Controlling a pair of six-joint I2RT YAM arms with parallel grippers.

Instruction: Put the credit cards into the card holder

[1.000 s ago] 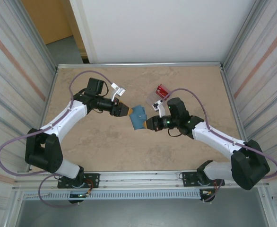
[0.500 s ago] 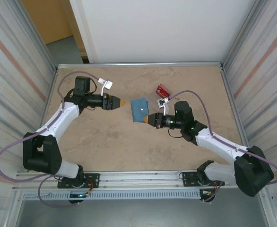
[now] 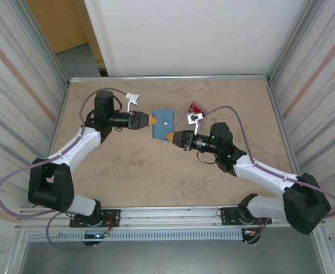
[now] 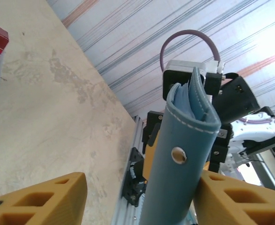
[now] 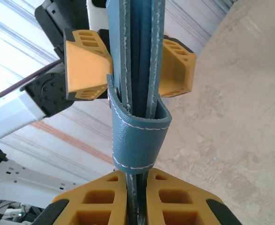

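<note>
Down at the right fingers (image 5: 107, 199): pressed together, clamped on the bottom edge of the card holder (image 5: 119, 56), which stands on edge in the air. Just above that grip the closing tab (image 5: 137, 140) loops over the holder's edge; whether it is snapped shut cannot be told.

At the holder's far end, the left fingers (image 4: 43, 201) stand apart, one either side of the blue covers. There's daylight on one side, so nothing is pinched. The left wrist view shows the snap (image 4: 177, 155) on the cover facing it.

From above, the holder hangs between the two arms over the middle of the desk (image 3: 127, 171), clear of the surface. The credit cards (image 3: 198, 108) sit just beyond it on the right arm's side, a small red stack. None of them is in the holder.

So this looks like the opening step, not the loading one. The holder appears folded shut, and a card cannot go in that way. The next move probably calls for the left fingers to close on one cover or on the tab alone, then peel it away while the right grip holds firm. Catch both covers and nothing opens.

Further out from the holder, the desk is mottled tan. An aluminium rail (image 3: 173, 214) carries the arm bases at the near edge. Ribbed panels (image 3: 24, 85) wall both sides, and a white board (image 3: 196, 34) stands behind.
</note>
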